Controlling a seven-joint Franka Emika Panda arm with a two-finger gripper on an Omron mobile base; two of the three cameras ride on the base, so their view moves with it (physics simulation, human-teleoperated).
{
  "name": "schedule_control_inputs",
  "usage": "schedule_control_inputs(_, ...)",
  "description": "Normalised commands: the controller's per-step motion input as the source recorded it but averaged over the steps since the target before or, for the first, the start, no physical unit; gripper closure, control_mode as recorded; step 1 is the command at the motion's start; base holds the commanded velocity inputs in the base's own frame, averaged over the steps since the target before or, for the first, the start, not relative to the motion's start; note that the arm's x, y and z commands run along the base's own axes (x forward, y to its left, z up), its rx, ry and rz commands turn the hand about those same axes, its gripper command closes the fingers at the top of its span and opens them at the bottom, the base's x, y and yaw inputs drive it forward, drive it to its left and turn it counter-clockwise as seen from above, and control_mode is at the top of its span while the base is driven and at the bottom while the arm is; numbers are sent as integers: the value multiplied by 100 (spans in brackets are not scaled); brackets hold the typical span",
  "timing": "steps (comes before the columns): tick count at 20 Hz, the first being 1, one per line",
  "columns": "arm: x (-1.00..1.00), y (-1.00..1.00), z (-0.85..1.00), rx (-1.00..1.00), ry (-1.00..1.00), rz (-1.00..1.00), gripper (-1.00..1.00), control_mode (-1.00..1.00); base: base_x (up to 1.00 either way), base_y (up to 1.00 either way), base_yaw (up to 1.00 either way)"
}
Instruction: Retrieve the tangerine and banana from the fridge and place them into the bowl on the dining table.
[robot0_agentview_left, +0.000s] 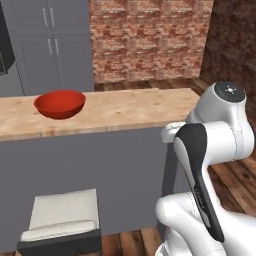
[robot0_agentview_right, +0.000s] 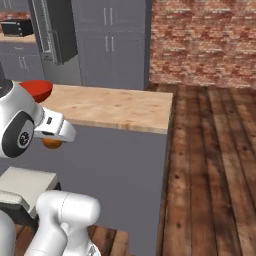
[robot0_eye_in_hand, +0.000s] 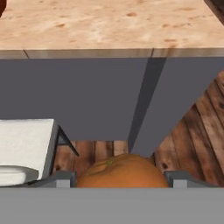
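Note:
My gripper (robot0_eye_in_hand: 120, 177) is shut on the tangerine (robot0_eye_in_hand: 122, 171), a round orange fruit between the two fingertips. From the right base camera the tangerine (robot0_agentview_right: 51, 143) hangs under the white hand, below the level of the dining table's (robot0_agentview_right: 115, 107) light wooden top and in front of its grey base. The red bowl (robot0_agentview_left: 60, 103) stands empty on the dining table (robot0_agentview_left: 130, 107), toward its left end, well apart from the gripper. The fridge (robot0_agentview_right: 56, 30) is far back at the left, its door swung open. The banana is out of view.
A white-cushioned stool (robot0_agentview_left: 62, 212) stands against the table's grey base, below the bowl. Grey cabinets (robot0_agentview_left: 50, 45) and a brick wall (robot0_agentview_left: 150, 40) lie behind the table. Bare wooden floor (robot0_agentview_right: 215, 165) stretches to the right of the table's end.

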Motion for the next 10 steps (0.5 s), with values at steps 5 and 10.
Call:
schedule_control_inputs(5,0,0,0,0,0,0,100,100,0,51,-15)
schedule_control_inputs(10,0,0,0,0,0,0,100,100,0,46,-13)
